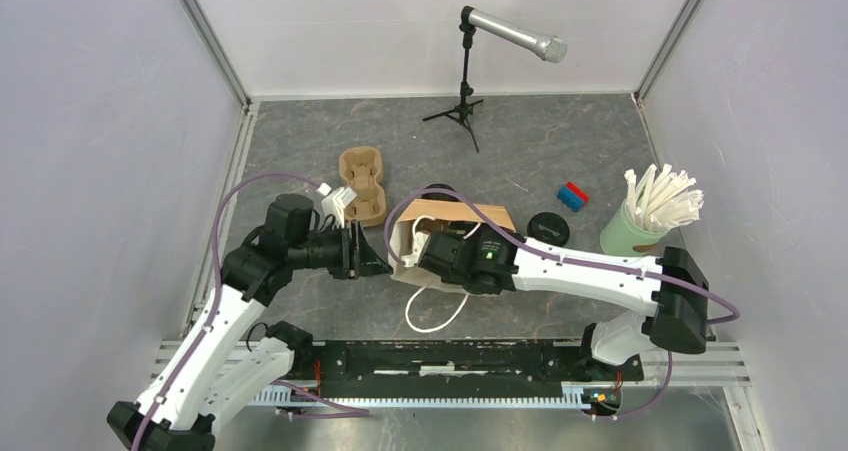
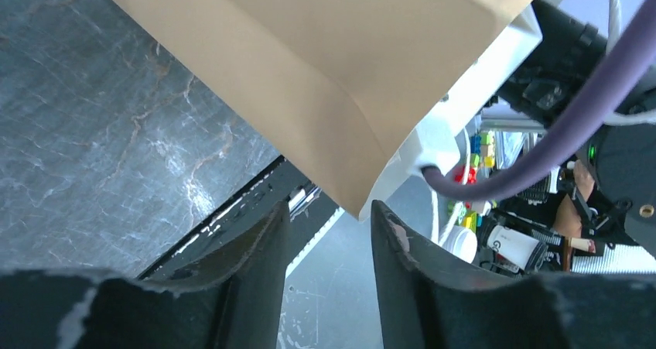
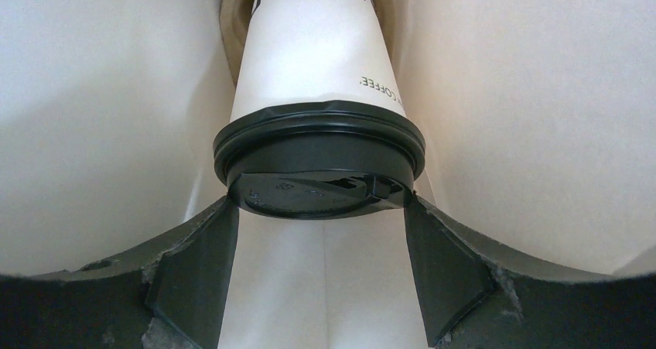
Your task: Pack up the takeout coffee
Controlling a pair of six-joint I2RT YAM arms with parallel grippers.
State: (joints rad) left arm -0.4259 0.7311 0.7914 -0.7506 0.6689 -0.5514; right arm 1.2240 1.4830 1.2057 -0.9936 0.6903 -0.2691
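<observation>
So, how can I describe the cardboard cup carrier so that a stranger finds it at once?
Start at the microphone stand at the back of the grey table. Come forward and left: the cup carrier lies flat there, left of the brown paper bag. It is the only moulded cardboard piece, with two round hollows.

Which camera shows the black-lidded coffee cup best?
Right wrist: the cup fills the frame, its lid gripped by the right end effector. Overhead, the paper bag hides it; left wrist shows only the bag's outside.
</observation>
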